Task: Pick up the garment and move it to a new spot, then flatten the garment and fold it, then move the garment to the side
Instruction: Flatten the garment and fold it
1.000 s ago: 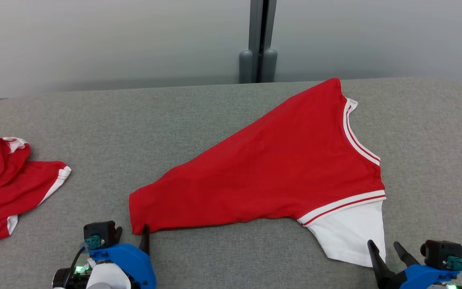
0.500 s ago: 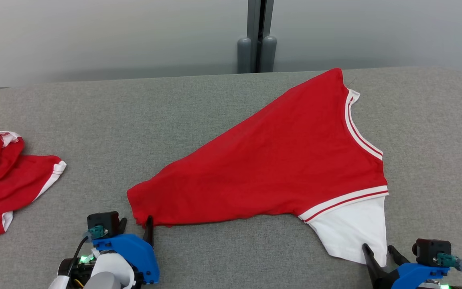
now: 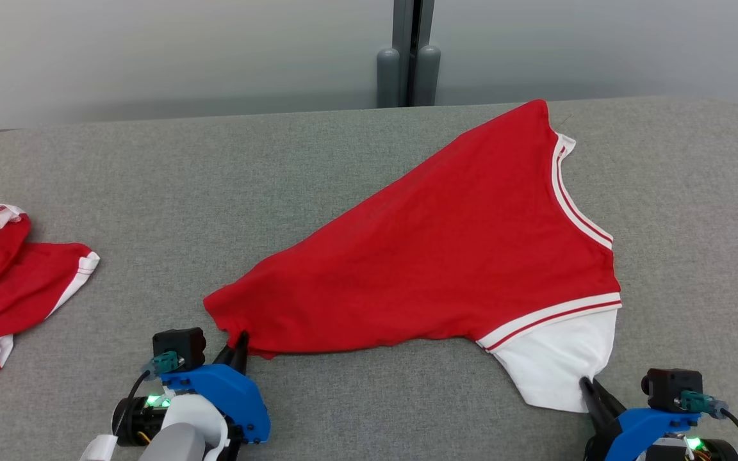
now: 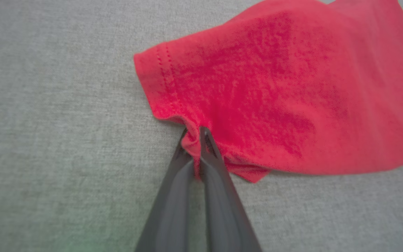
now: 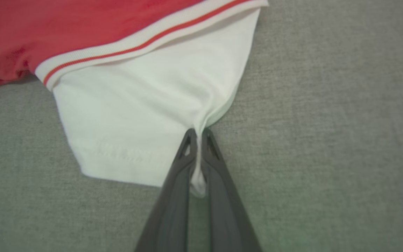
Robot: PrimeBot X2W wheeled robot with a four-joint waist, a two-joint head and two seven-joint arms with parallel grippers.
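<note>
The garment (image 3: 446, 256) is a red shirt with white-striped trim and a white sleeve, spread across the middle and right of the grey table (image 3: 215, 192). At its near left corner my left gripper (image 3: 239, 342) is shut on the red hem; the left wrist view shows the red cloth (image 4: 257, 91) bunched between the two dark fingers of that gripper (image 4: 195, 134). My right gripper (image 3: 588, 389) is shut on the near edge of the white sleeve (image 5: 145, 115), with white cloth squeezed between its fingers (image 5: 197, 134) in the right wrist view.
A second red garment (image 3: 4, 282) with white trim lies crumpled at the table's left edge. A grey wall with a dark post (image 3: 409, 51) stands behind the table's far edge. Bare grey cloth surface lies between the two garments.
Both grippers have gone from open to shut on the garment's near edge, pinching the cloth. The head camera has tilted, so the whole picture has shifted slightly upward.
</note>
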